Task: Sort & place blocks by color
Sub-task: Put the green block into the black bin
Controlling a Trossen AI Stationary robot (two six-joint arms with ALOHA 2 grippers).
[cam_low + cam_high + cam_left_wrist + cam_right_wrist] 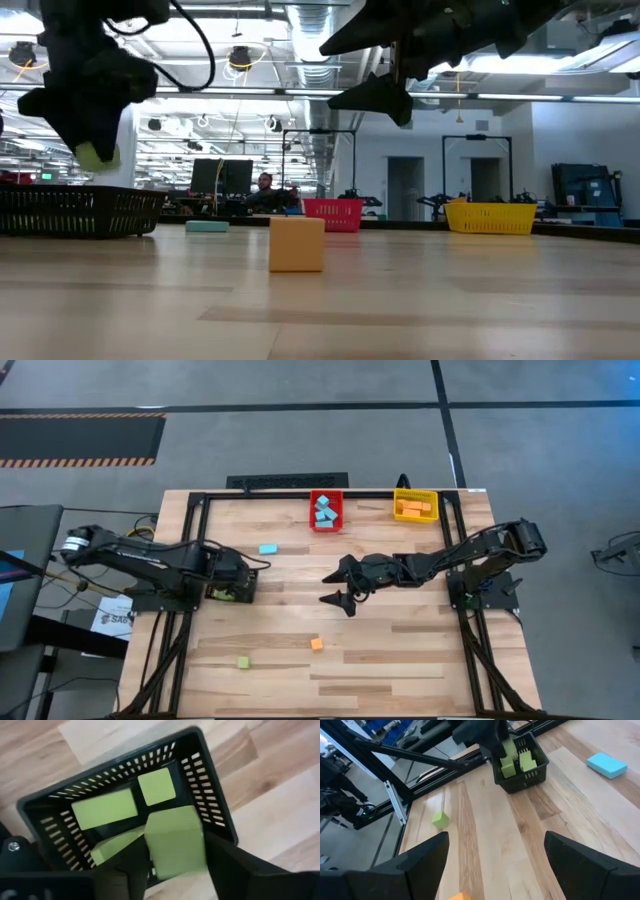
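Your left gripper (175,870) hangs over the black bin (210,800), fingers parting around a green block (175,840); whether it is released you cannot tell. Let it drop clear of the rim. The right gripper (335,587), wide open and empty, has free table toward the orange block (316,644) at 6 o'clock.

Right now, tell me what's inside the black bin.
Green blocks lie in the black bin, at least three showing. The left gripper above it has another green block between its fingers, hiding part of the floor.
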